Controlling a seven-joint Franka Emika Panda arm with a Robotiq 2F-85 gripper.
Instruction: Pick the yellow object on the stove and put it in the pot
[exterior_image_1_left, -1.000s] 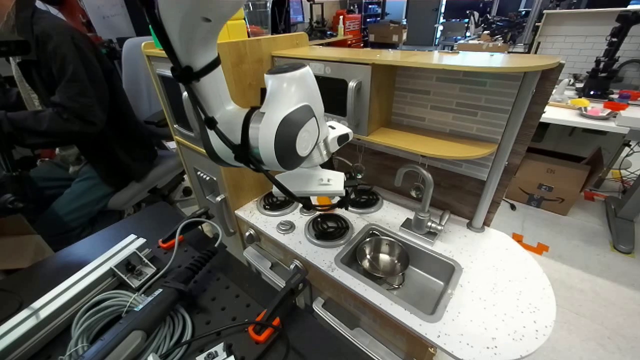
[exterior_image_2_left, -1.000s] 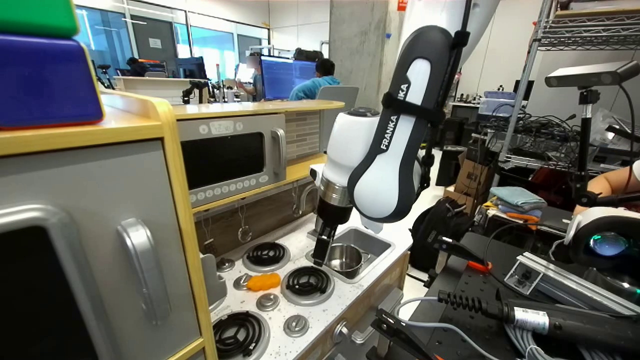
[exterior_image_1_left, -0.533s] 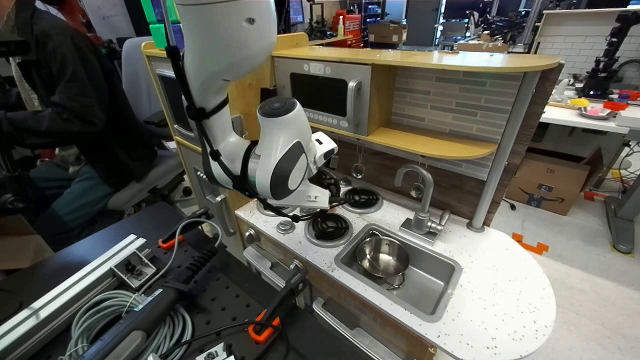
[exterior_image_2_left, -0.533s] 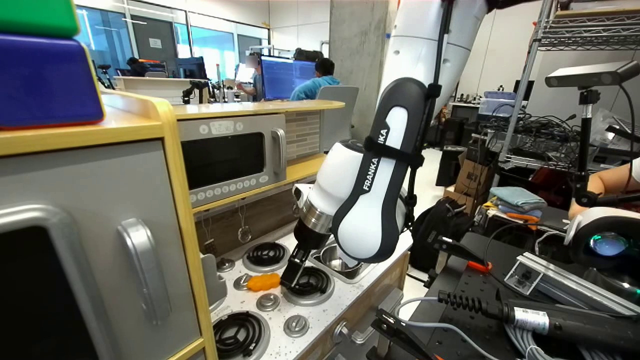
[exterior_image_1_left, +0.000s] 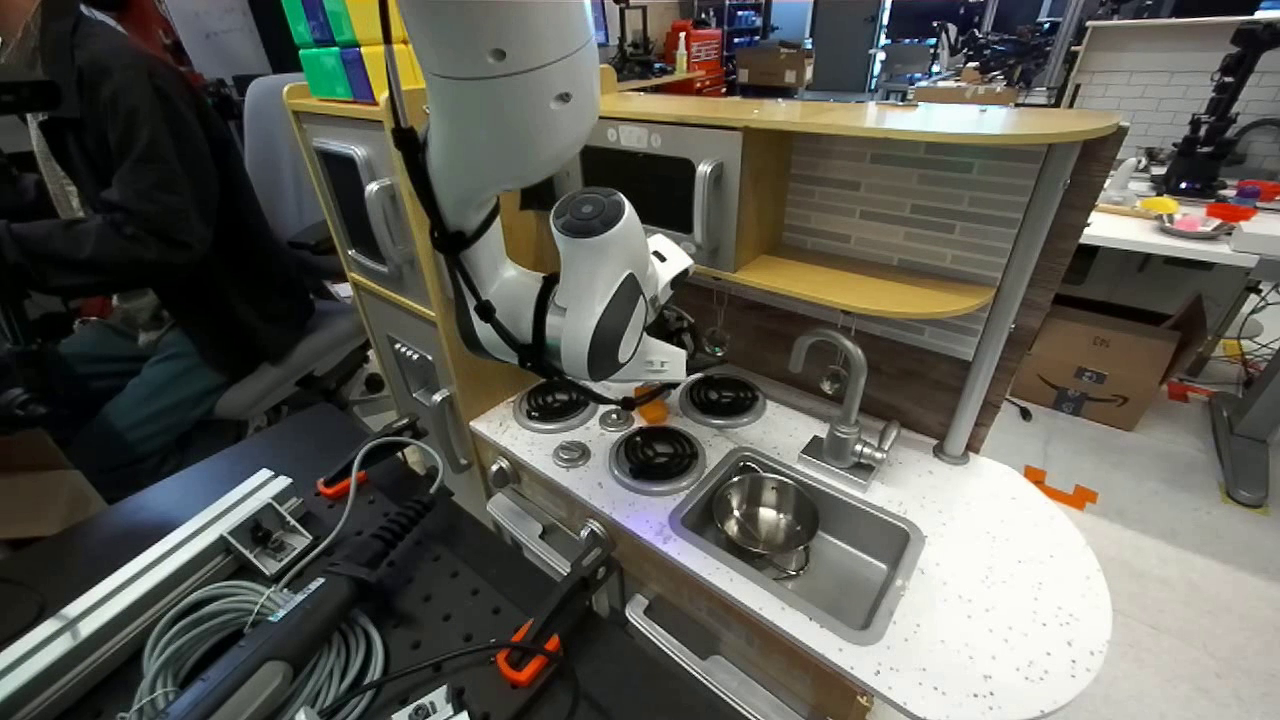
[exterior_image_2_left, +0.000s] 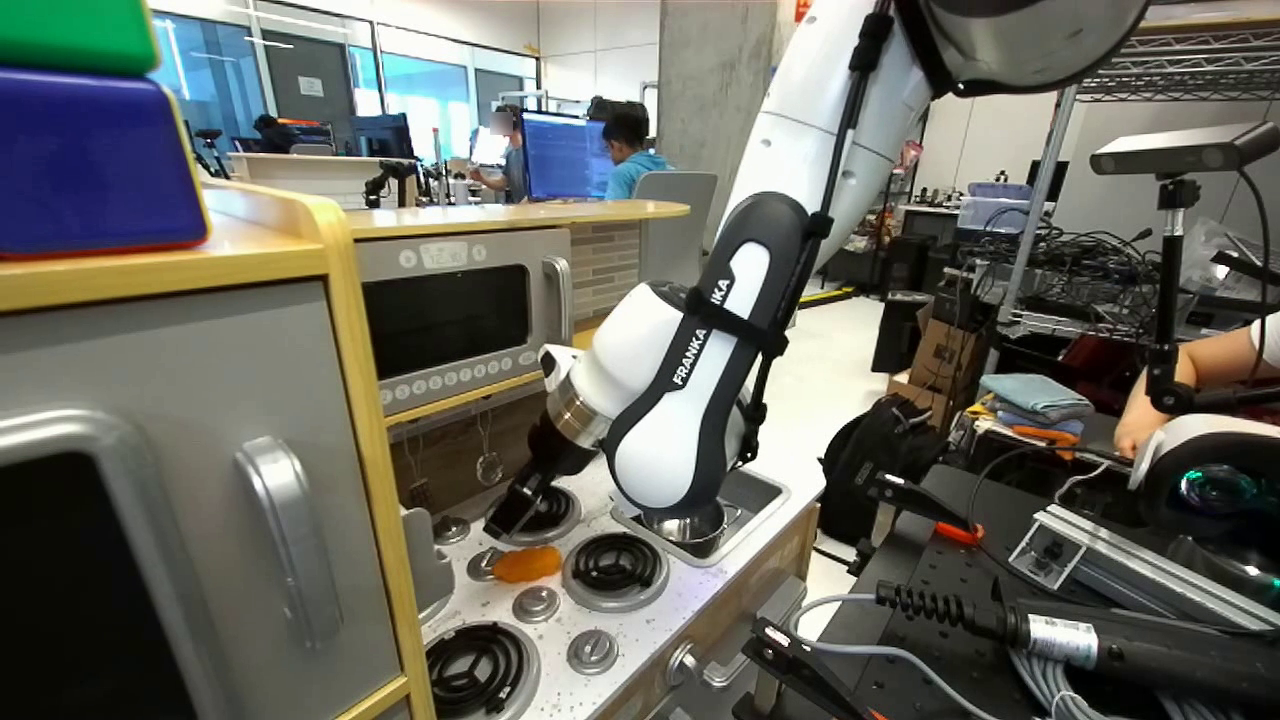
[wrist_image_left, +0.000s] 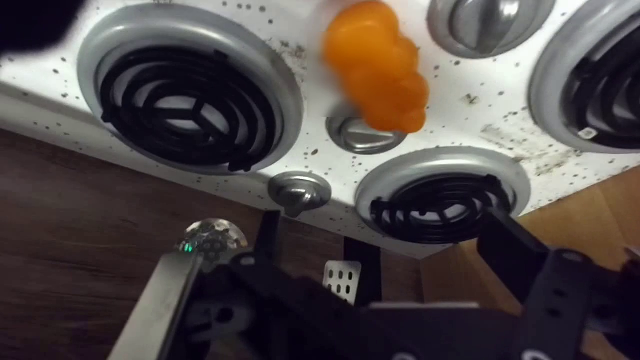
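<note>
The yellow object (wrist_image_left: 377, 65) is a small lumpy toy piece that looks orange here. It lies on the white stove (exterior_image_1_left: 600, 446) between the burners, one end at a silver knob; it also shows in both exterior views (exterior_image_1_left: 653, 407) (exterior_image_2_left: 527, 564). My gripper (wrist_image_left: 382, 217) is open and empty. It hangs tilted above the stove near a back burner in an exterior view (exterior_image_2_left: 510, 522), beside the yellow object and not touching it. The silver pot (exterior_image_1_left: 765, 512) stands in the sink; the arm partly hides it in an exterior view (exterior_image_2_left: 705, 537).
The steel sink (exterior_image_1_left: 880, 590) and grey faucet (exterior_image_1_left: 845, 400) are beside the stove. A microwave shelf (exterior_image_2_left: 450, 320) overhangs the back. Utensils hang on the back wall, such as a slotted spatula (wrist_image_left: 342, 277). A tall cabinet (exterior_image_2_left: 200, 520) borders the stove's end.
My gripper has moved mostly sideways above the stove, away from the pot, tilting more. The yellow object and the pot have not moved.
</note>
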